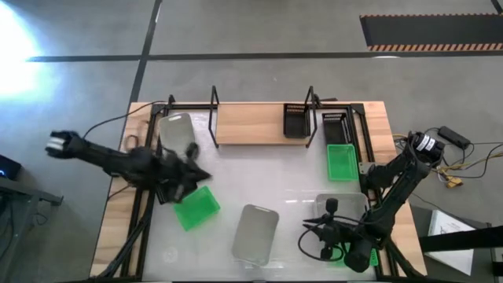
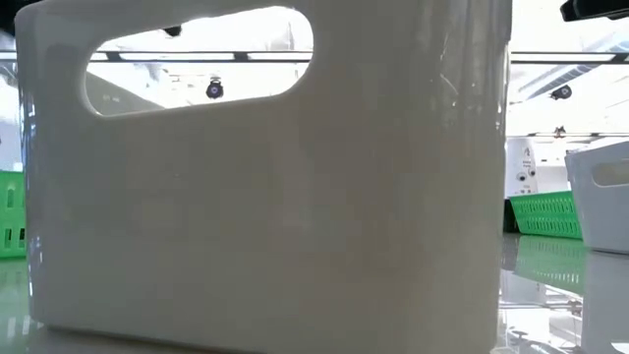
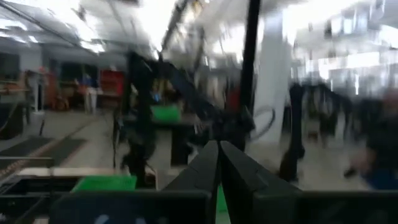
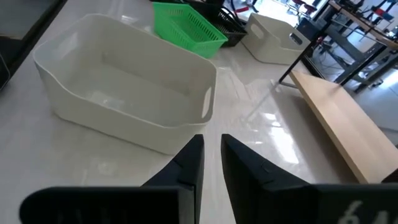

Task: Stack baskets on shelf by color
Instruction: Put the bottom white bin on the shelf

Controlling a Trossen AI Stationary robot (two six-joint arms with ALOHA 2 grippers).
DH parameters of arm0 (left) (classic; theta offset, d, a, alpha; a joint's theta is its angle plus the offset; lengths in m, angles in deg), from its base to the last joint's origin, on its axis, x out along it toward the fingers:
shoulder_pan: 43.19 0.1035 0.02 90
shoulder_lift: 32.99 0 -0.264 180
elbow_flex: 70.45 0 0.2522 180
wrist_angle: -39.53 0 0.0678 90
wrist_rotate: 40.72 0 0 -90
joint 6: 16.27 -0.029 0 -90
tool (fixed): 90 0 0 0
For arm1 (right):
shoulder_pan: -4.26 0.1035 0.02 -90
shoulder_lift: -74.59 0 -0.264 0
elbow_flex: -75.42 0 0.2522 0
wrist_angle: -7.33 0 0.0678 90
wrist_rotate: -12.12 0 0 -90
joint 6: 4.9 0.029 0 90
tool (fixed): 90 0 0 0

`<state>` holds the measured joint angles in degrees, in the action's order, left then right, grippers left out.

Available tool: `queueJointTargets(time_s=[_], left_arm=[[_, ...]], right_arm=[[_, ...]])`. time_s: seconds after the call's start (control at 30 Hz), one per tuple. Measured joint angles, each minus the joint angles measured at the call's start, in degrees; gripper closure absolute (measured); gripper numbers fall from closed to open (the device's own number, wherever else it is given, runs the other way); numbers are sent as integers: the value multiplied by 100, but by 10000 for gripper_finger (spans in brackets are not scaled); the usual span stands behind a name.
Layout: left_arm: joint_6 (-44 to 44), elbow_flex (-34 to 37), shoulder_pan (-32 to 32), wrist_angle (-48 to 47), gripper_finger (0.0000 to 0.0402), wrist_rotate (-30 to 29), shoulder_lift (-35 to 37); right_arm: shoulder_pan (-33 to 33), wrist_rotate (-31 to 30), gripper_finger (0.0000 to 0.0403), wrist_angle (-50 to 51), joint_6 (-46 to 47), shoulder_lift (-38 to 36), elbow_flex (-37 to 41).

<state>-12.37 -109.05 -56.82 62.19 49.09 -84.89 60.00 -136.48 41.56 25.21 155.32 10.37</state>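
The light-wood shelf (image 1: 251,124) stands at the table's far side with one black basket (image 1: 296,120) on its right end. A second black basket (image 1: 335,126) and a green basket (image 1: 341,161) sit right of it. My left gripper (image 1: 193,169), shut (image 3: 219,152), hovers between a white basket (image 1: 175,134) and a green basket (image 1: 196,207). My right gripper (image 1: 308,238) is narrowly open (image 4: 211,149). It points slantwise down toward the table's left at the near white basket (image 1: 255,233) (image 4: 124,87), beside another white basket (image 1: 342,208).
Black frame rails (image 1: 145,196) run along both table sides. A patch of green (image 1: 369,255) shows under the right arm. In the low view the near white basket (image 2: 265,197) fills most of the picture. Open tabletop (image 1: 267,177) lies in front of the shelf.
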Motion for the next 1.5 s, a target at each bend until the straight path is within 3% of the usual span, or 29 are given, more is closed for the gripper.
queueJointTargets(time_s=[0.2, 0.37, 0.43, 0.5, 0.67, 0.8, 1.1, 1.33, 1.5], left_arm=[[-282, -2318, -589, -2763, 402, -54, -2150], [173, -3723, -712, -3251, 402, 2, -3789], [422, -4282, -709, -3690, 402, 388, -4362], [440, -4932, -743, -4355, 401, 702, -4780], [299, -6460, -948, -6739, 370, 671, -5618], [433, -7330, -1175, -7599, 321, 552, -5972], [1360, -7607, -1882, -7761, 202, 424, -6076], [1547, -7162, -2360, -7674, 192, -485, -6141], [1857, -6559, -2319, -6916, 192, -619, -6147]], right_arm=[[15, 32, 355, -14, 0, 0, 6], [92, 51, 355, -9, 0, 2, 120], [129, 51, 355, -30, 43, 2, 184], [166, 51, 355, -19, 185, 2, 257], [321, 49, 355, -22, 383, 2, 384], [407, -12, 355, -24, 380, 2, 391], [404, -145, 355, -80, 395, 4, 398], [400, -157, 355, -201, 385, 7, 398], [389, -164, 355, -294, 382, 7, 398]])
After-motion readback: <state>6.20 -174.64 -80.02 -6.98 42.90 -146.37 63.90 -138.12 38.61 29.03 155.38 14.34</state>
